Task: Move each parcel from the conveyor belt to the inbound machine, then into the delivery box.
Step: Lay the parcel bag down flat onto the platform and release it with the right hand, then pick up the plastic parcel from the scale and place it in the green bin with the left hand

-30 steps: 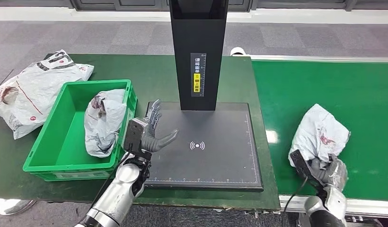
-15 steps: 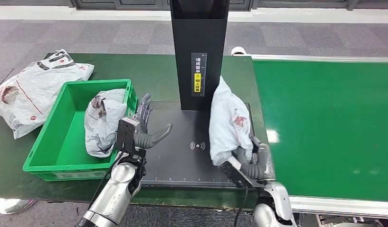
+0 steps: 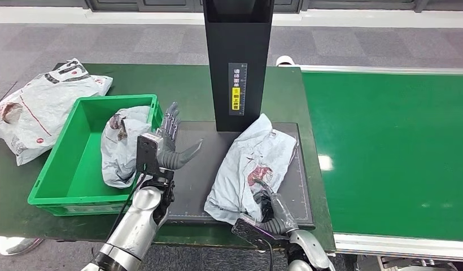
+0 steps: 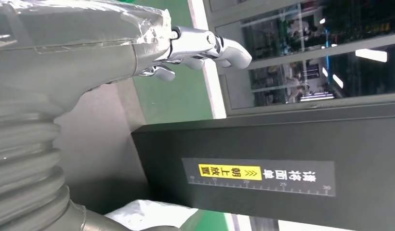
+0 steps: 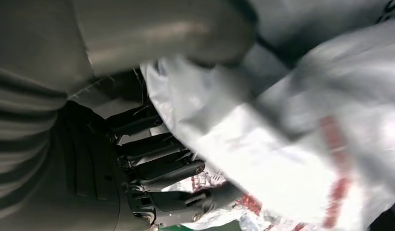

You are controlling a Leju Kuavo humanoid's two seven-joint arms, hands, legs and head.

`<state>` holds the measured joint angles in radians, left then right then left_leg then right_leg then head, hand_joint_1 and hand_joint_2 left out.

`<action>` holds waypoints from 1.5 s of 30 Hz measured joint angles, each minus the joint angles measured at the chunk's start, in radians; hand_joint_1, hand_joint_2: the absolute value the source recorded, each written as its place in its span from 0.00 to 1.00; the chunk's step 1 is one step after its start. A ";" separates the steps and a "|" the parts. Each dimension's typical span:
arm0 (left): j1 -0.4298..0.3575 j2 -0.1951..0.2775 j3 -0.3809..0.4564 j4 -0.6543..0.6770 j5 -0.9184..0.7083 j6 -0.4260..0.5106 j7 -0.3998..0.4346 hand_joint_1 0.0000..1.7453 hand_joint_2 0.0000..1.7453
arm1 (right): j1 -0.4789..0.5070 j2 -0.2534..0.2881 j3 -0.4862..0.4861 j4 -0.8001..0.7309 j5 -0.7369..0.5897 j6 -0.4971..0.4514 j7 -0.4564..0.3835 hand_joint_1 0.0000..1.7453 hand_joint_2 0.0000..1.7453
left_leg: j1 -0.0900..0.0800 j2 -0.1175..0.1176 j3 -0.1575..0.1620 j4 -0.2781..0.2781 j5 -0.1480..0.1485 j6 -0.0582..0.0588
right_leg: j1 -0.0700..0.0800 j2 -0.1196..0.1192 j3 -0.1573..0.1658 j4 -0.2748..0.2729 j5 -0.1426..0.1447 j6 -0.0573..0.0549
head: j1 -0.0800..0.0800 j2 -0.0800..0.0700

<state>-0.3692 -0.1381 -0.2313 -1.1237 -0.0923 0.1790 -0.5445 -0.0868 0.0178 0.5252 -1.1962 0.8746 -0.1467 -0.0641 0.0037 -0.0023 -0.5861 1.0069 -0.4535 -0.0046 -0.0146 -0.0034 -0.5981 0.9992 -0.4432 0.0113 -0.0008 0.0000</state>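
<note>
A grey-white parcel [image 3: 252, 166] with red print lies flat on the black pad of the inbound machine [image 3: 198, 175], just in front of its black column [image 3: 237, 62]. My right hand [image 3: 269, 217] is open at the parcel's near edge at the front of the pad. In the right wrist view the dark fingers [image 5: 157, 166] stretch out open beside the parcel's plastic [image 5: 301, 144]. My left hand [image 3: 170, 148] is raised with its fingers spread between the green delivery box [image 3: 113, 99] and the pad, holding nothing. A second parcel [image 3: 123, 144] lies inside the box.
The green conveyor belt [image 3: 387, 147] runs along the right with nothing on it. Another white parcel bag [image 3: 43, 104] lies on the table left of the box. The left wrist view looks past the spread fingers [image 4: 200, 43] at the column's label [image 4: 260, 175].
My right hand carried the parcel from the belt over to the machine's pad and laid it down flat. My left hand lifted slightly toward the box.
</note>
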 joint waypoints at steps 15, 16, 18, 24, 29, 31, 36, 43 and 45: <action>0.028 -0.001 -0.006 -0.031 -0.065 -0.037 0.021 0.00 1.00 | 0.026 0.003 -0.053 -0.102 -0.245 -0.353 -0.238 0.00 1.00 | 0.000 0.000 0.000 0.000 0.000 0.000 | 0.000 0.000 -0.001 0.000 0.000 0.000 | 0.000 0.000; 0.027 -0.001 -0.014 -0.024 -0.089 -0.049 0.024 0.00 1.00 | 0.027 0.007 -0.063 -0.105 -0.292 -0.384 -0.280 0.00 1.00 | 0.000 0.000 0.000 0.000 0.000 0.000 | 0.000 0.000 0.000 0.000 0.000 0.000 | 0.000 0.000; 0.020 -0.001 -0.038 0.002 -0.147 -0.074 0.028 0.00 1.00 | 0.027 0.014 -0.089 -0.108 -0.402 -0.438 -0.365 0.00 1.00 | 0.000 0.000 0.000 0.000 0.000 0.000 | 0.000 0.000 0.000 0.000 0.000 0.000 | 0.000 0.000; -0.019 0.009 -0.152 0.142 -0.354 -0.131 0.031 0.00 1.00 | 0.019 0.039 -0.187 -0.108 -0.610 -0.481 -0.502 0.00 1.00 | -0.001 0.000 0.000 0.000 0.000 0.000 | -0.001 0.000 0.000 0.000 0.000 0.000 | 0.000 0.000; -0.061 0.017 -0.294 0.324 -0.636 -0.077 0.092 0.16 1.00 | 0.017 0.062 -0.261 -0.108 -0.607 -0.443 -0.498 0.00 1.00 | 0.000 0.000 0.000 0.000 0.000 0.000 | 0.000 0.001 -0.001 0.000 0.000 0.000 | 0.000 0.000; -0.080 0.016 -0.343 0.395 -0.713 -0.034 0.127 0.49 1.00 | 0.018 0.072 -0.286 -0.108 -0.596 -0.431 -0.493 0.00 1.00 | 0.000 0.000 0.000 0.000 0.000 0.000 | 0.000 0.001 0.000 0.000 0.000 0.000 | 0.000 0.000; -0.136 0.003 -0.415 0.514 -0.802 0.016 0.206 1.00 1.00 | 0.023 0.096 -0.325 -0.109 -0.570 -0.411 -0.488 0.00 1.00 | 0.000 -0.001 0.003 0.000 0.000 0.000 | 0.000 -0.002 0.003 0.000 -0.001 0.000 | 0.000 0.000; -0.159 -0.003 -0.424 0.563 -0.803 0.069 0.231 1.00 1.00 | 0.041 0.110 -0.337 -0.121 -0.555 -0.403 -0.486 0.00 1.00 | 0.000 0.000 0.005 0.000 -0.001 -0.001 | 0.000 -0.001 0.005 0.000 0.000 0.000 | 0.000 0.000; -0.168 -0.003 -0.404 0.566 -0.773 0.144 0.229 1.00 1.00 | 0.054 0.115 -0.341 -0.132 -0.545 -0.395 -0.481 0.00 1.00 | 0.000 0.001 0.006 0.000 0.000 -0.002 | 0.000 0.000 0.005 0.000 0.000 -0.001 | 0.000 0.000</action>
<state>-0.5367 -0.1409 -0.6352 -0.5573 -0.8656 0.3231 -0.3150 -0.0325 0.1329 0.1839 -1.3281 0.3294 -0.5422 -0.5448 0.0035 -0.0014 -0.5804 1.0066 -0.4534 -0.0064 -0.0144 -0.0034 -0.5935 0.9995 -0.4428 0.0101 -0.0008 0.0000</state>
